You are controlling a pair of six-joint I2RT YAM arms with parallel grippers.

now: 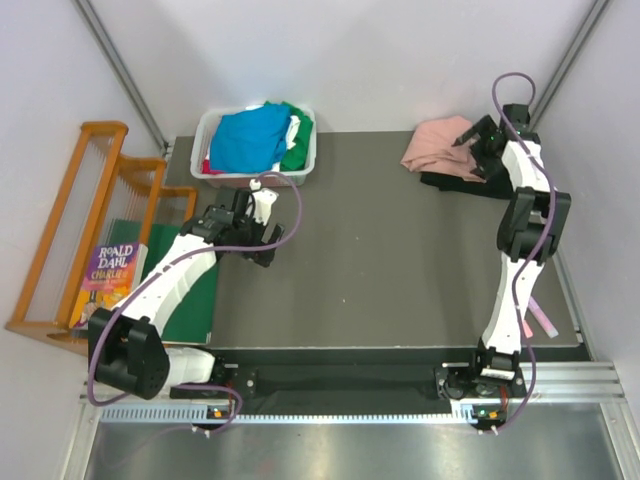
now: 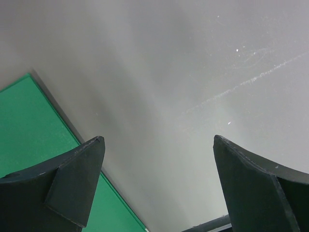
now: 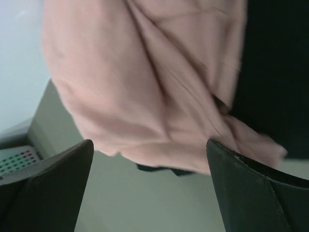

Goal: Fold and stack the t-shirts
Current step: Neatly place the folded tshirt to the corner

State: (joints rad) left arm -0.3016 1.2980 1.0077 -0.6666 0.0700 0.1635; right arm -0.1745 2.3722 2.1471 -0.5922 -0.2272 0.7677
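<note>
A dusty-pink t-shirt (image 1: 440, 146) lies bunched on a black t-shirt (image 1: 455, 181) at the table's far right. My right gripper (image 1: 487, 148) hovers at their right side, open and empty; in the right wrist view the pink cloth (image 3: 145, 77) and black cloth (image 3: 275, 72) fill the frame just ahead of my fingers (image 3: 251, 188). My left gripper (image 1: 262, 240) is open and empty over the bare grey table near its left edge. Blue (image 1: 250, 138), green (image 1: 298, 140), white and red shirts lie in a white basket (image 1: 212, 124).
A flat dark-green board (image 1: 195, 300) lies along the table's left edge and shows in the left wrist view (image 2: 34, 130). A wooden rack (image 1: 80, 220) with a book (image 1: 108, 275) stands at the left. Walls close in behind.
</note>
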